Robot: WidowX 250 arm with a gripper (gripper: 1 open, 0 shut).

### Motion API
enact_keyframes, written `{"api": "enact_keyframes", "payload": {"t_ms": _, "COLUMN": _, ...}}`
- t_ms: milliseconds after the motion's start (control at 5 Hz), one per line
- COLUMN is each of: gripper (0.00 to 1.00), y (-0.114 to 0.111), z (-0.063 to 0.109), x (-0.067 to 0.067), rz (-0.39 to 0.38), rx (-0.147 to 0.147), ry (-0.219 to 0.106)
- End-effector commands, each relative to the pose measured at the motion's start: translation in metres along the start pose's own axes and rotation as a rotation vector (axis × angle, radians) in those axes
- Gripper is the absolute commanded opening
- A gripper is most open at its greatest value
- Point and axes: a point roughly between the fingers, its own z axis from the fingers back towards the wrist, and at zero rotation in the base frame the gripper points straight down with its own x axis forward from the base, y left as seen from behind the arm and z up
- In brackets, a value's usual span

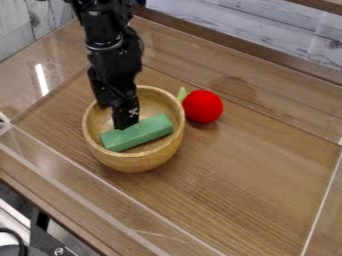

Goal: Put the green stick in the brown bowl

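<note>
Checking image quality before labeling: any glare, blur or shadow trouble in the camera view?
Camera view: low resolution, soft throughout; pale glare streaks on the clear walls at the left and front edges; gripper is dark, so its fingers are hard to separate against the bowl; green stick and red ball read clearly; only mild shadow inside the bowl and beside the ball.
</note>
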Motion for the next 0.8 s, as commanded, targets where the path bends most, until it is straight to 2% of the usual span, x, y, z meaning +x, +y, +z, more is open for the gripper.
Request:
{"api": "enact_keyframes", "payload": {"t_ms": 0, "gripper": 1.0, "y": -0.007, "z": 0.006, "x": 0.007, "rz": -0.01, "rx": 0.016, "ry": -0.006}}
{"api": "enact_keyframes", "payload": {"t_ms": 200, "gripper": 1.0, "y": -0.018, "z": 0.007, "x": 0.011, "rz": -0.02, "rx": 0.015, "ry": 0.0}}
{"api": "enact_keyframes", "payload": {"t_ms": 400, "gripper": 1.0, "y": -0.019, "z": -0.001, "x": 0.013, "rz": -0.028, "rx": 0.01, "ry": 0.01}}
{"api": "enact_keyframes", "payload": {"t_ms": 600, "gripper": 0.0, "y": -0.018, "z": -0.01, "x": 0.014, "rz": -0.035, "rx": 0.001, "ry": 0.019}}
